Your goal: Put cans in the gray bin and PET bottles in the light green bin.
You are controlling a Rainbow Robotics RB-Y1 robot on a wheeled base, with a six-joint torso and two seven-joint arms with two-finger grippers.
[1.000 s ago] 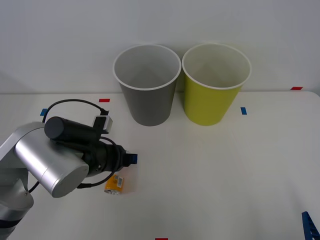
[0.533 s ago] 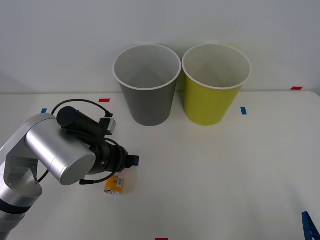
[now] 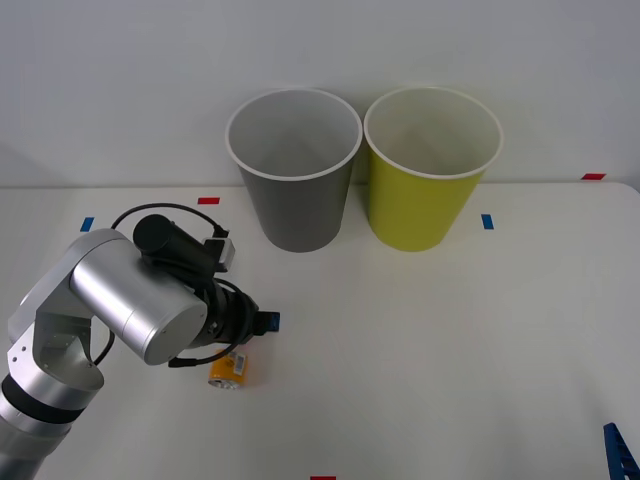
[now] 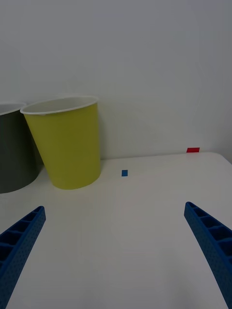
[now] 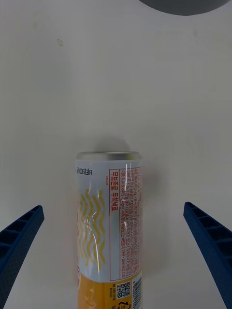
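Observation:
A slim can (image 5: 109, 219) lies on its side on the white table, pale body with orange waves, silver top pointing towards the bins. My left gripper (image 5: 112, 207) hangs open just above it, one blue finger on each side and neither touching. From the front, that gripper (image 3: 252, 335) covers most of the can, and the can's orange end (image 3: 228, 370) shows below the wrist. The gray bin (image 3: 293, 170) and the light green bin (image 3: 430, 170) stand upright side by side at the back. My right gripper (image 4: 114, 207) is open and holds nothing, well above the table at the front right (image 3: 620, 455).
Small red and blue tape marks (image 3: 487, 221) dot the table. A white wall rises right behind the bins. The left arm's silver elbow (image 3: 130, 300) bulks over the table's front left. The gray bin's base (image 5: 183, 4) shows beyond the can.
The left arm's elbow has swung up and to the right, and its gripper has come down slightly over the can. The can, the bins and the right arm have not moved.

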